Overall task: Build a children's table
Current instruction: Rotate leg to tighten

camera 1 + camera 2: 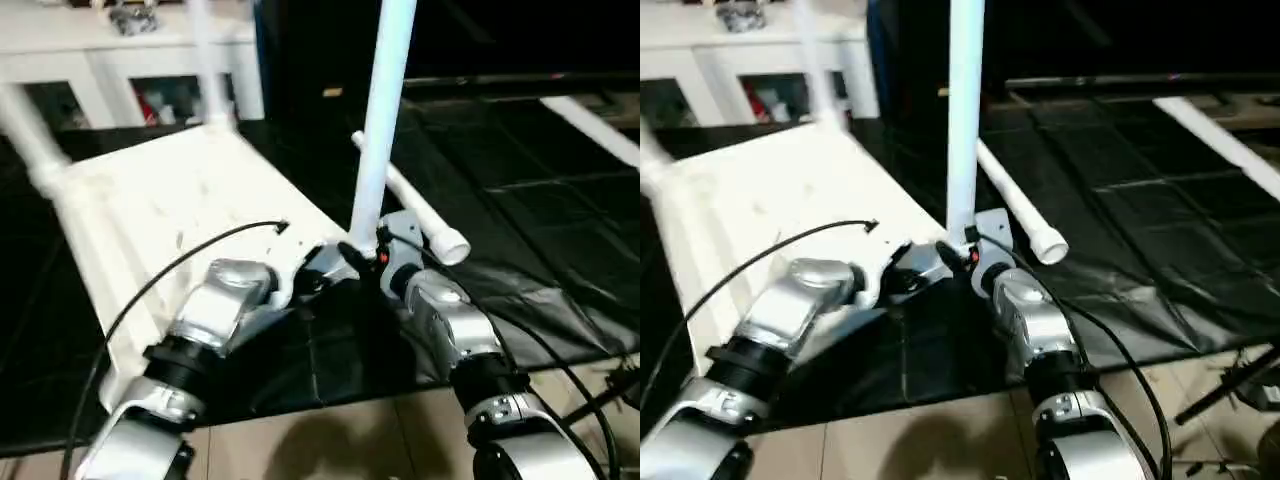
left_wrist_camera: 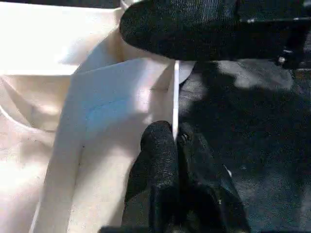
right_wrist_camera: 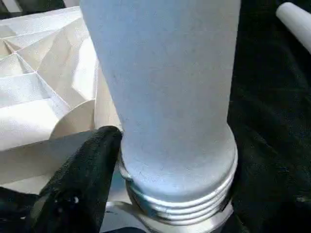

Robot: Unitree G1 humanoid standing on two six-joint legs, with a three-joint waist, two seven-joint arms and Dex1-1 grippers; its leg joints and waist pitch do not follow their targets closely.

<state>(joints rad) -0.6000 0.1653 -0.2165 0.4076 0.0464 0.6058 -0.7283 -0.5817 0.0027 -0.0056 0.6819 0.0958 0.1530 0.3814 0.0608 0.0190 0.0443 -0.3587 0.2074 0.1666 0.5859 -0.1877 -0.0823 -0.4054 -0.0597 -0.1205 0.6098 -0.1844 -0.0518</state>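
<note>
The white tabletop (image 1: 170, 200) lies upside down on a black mat, ribs facing up. Two white legs (image 1: 30, 140) (image 1: 205, 60) stand in its far corner sockets. A third leg (image 1: 385, 120) stands upright at the near right corner. Its threaded end (image 3: 180, 194) shows just above the socket. My right gripper (image 1: 365, 252) is around this leg's base, with one finger (image 3: 87, 170) pressed against it. My left gripper (image 2: 176, 138) is shut on the thin side wall of the tabletop, right beside that corner. Another leg (image 1: 425, 215) lies loose on the mat behind the upright one.
A white glass-door cabinet (image 1: 120, 60) stands behind the tabletop. The black mat (image 1: 520, 200) stretches to the right, with a long white bar (image 1: 595, 125) at its far edge. A black cable (image 1: 150, 280) loops over my left forearm. Tiled floor (image 1: 330, 440) lies in front.
</note>
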